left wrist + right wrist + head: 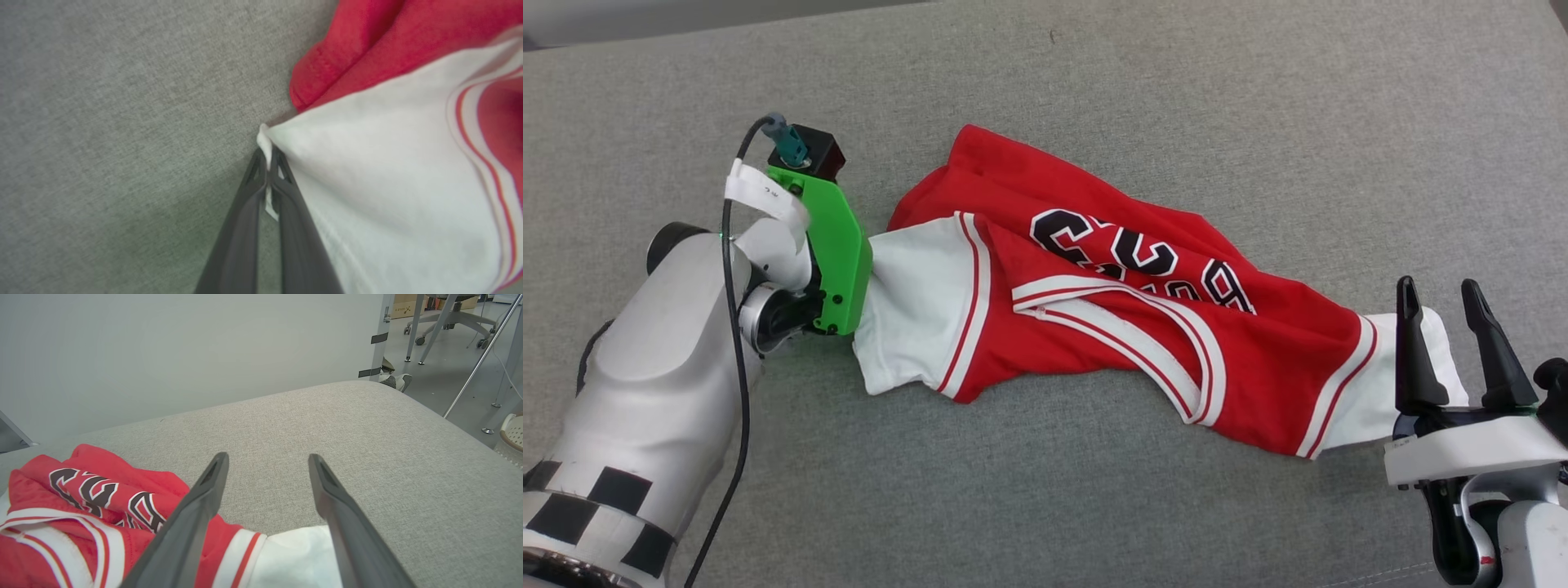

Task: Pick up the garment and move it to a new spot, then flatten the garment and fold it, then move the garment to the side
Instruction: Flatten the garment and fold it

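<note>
Your left jaws are pressed together on the edge of one white sleeve (388, 183). Your right jaws stand spread above the other white sleeve (294, 555). The red basketball-style T-shirt (1290, 351) lies crumpled across the grey upholstered counter (1094, 506). Expect light, limp cloth that sags. Grip both sleeve edges.

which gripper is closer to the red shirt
Left. The left gripper is shut on the garment at one white sleeve's edge; the right gripper stands open at the opposite sleeve, gripping nothing.
</note>
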Controlling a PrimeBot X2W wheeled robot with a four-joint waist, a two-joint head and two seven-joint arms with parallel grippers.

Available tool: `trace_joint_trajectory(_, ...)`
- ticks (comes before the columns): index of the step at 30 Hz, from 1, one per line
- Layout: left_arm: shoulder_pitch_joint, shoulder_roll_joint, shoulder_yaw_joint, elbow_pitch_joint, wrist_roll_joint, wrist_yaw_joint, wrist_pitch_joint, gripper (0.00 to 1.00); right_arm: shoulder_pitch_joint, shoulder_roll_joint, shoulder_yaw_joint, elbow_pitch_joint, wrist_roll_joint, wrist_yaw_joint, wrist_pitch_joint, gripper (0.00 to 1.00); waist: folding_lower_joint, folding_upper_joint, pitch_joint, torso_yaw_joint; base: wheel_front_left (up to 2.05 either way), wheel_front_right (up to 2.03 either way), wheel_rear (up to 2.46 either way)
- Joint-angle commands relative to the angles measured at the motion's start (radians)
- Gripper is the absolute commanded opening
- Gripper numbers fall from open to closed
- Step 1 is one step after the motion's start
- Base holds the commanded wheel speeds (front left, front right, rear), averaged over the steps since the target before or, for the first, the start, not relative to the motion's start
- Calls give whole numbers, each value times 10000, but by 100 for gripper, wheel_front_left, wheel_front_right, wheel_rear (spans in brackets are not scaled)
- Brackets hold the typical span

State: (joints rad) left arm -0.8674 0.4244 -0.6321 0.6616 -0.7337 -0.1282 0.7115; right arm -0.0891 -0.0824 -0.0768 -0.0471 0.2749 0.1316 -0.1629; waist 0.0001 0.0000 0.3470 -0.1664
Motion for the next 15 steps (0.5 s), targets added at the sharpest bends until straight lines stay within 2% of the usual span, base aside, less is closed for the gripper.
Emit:
trace_joint_trajectory(1,132,-16,-58,180,-79,-23,-310,0,-151,6,-37,55,-86,-9,-24,100,-1,0,-128,108,0,0,0)
trace_joint_trajectory(9,-564,115,205,-38,-182,-24,-3108,0,-84,-127,-208,209,-148,-9,202,100,-1,0,-899,651,0,0,0)
trace_joint_trajectory(15,-550,579,-173,-1246,-385,-24,-4726,0,223,-159,-458,253,-164,-9,405,100,-1,0,-1561,1332,0,0,0)
